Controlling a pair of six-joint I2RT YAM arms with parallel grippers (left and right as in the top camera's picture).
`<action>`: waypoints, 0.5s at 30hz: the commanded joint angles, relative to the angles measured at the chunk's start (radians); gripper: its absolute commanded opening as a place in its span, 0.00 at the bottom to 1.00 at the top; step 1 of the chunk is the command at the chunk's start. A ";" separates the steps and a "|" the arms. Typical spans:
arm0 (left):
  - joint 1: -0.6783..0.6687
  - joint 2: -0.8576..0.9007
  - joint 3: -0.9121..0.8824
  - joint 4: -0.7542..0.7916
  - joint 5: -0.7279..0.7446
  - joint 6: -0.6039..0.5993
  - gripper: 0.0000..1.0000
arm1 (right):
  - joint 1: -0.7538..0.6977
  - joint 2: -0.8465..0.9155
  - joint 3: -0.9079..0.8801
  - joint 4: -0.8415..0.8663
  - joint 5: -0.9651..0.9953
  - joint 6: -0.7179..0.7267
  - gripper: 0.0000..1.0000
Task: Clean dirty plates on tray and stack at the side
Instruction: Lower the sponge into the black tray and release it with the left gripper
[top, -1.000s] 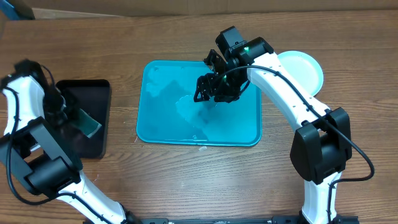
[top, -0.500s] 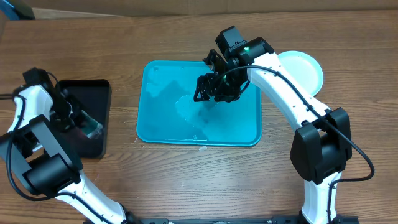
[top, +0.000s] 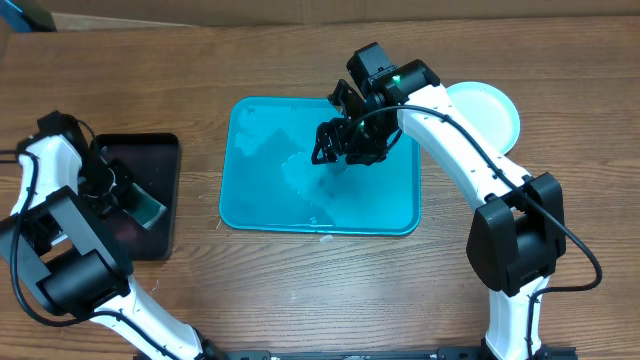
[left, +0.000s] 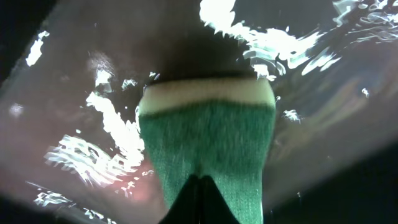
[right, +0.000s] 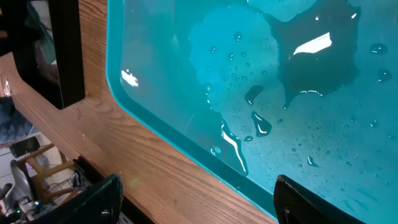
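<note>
The teal tray (top: 250, 200) lies mid-table, wet, with no plate on it; it also shows in the right wrist view (right: 298, 93). The plates (top: 490, 112) sit stacked on the table right of the tray, a white centre and light teal rim on top. My right gripper (top: 340, 145) hovers open and empty over the tray's middle; its fingers (right: 199, 205) frame the tray's rim. My left gripper (top: 130, 197) is shut on a green and yellow sponge (left: 208, 137) and presses it into the black tray (top: 150, 150).
The black tray (left: 93, 74) holds a film of cloudy, slightly reddish water. Water drops and puddles (right: 261, 124) lie on the teal tray. The black tray's corner (right: 53, 56) shows at the left of the right wrist view. Bare wood table (top: 300, 290) lies in front.
My left gripper has moved the sponge down and inward in the black tray. The right arm has not moved.
</note>
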 joint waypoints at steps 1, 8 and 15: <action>0.004 0.014 0.100 -0.064 0.042 -0.010 0.04 | -0.004 -0.023 0.001 0.000 0.006 -0.003 0.79; 0.002 0.014 0.060 -0.094 0.086 -0.011 0.04 | -0.004 -0.023 0.001 0.000 0.006 -0.003 0.79; 0.002 0.014 -0.098 0.014 0.079 -0.011 0.04 | -0.004 -0.023 0.001 0.008 0.006 -0.003 0.80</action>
